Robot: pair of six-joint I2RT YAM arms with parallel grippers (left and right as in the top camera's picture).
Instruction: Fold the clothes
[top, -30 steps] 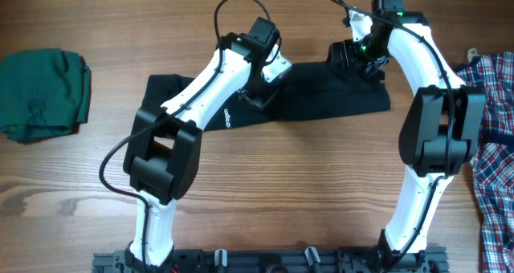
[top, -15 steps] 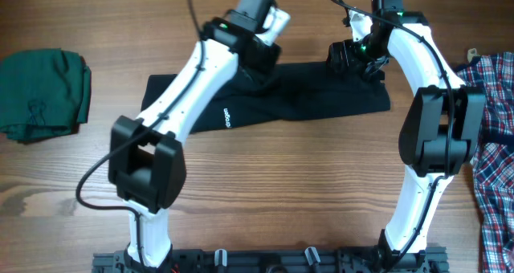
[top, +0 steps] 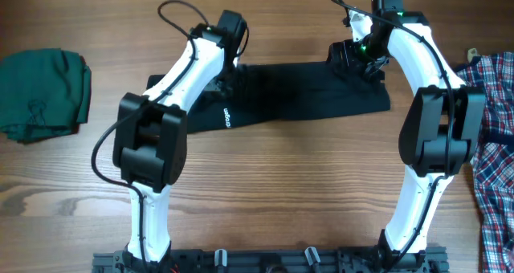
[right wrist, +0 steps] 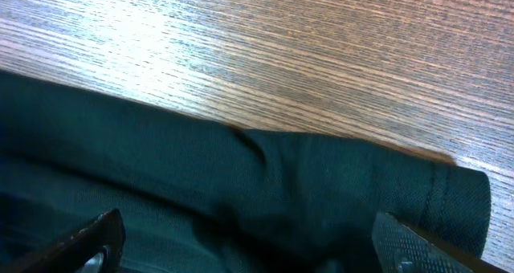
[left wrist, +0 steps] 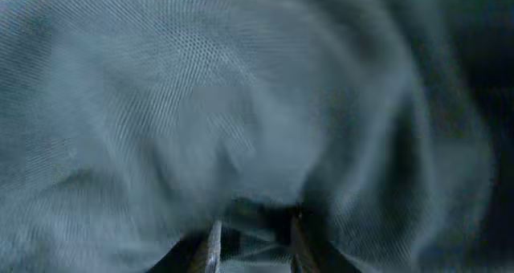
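Observation:
The black shirt (top: 321, 92) lies folded into a long band across the far middle of the table, with a small white logo (top: 227, 116) near its front edge. My left gripper (top: 226, 76) is down on the band's left part. In the left wrist view its fingers (left wrist: 255, 241) stand close together with black fabric (left wrist: 201, 104) between them; the view is blurred. My right gripper (top: 352, 60) rests at the band's far right corner. In the right wrist view its fingers (right wrist: 245, 241) are wide apart over the shirt's hemmed edge (right wrist: 321, 185).
A dark green folded garment (top: 40, 92) lies at the far left. A red-white-blue plaid shirt (top: 494, 144) lies along the right edge. Bare wooden table (top: 281, 185) stretches in front of the black shirt, and also shows beyond the shirt in the right wrist view (right wrist: 281, 56).
My left arm has swung from the middle of the shirt up toward the far edge, then left and down onto the shirt's left part. The right arm has not moved.

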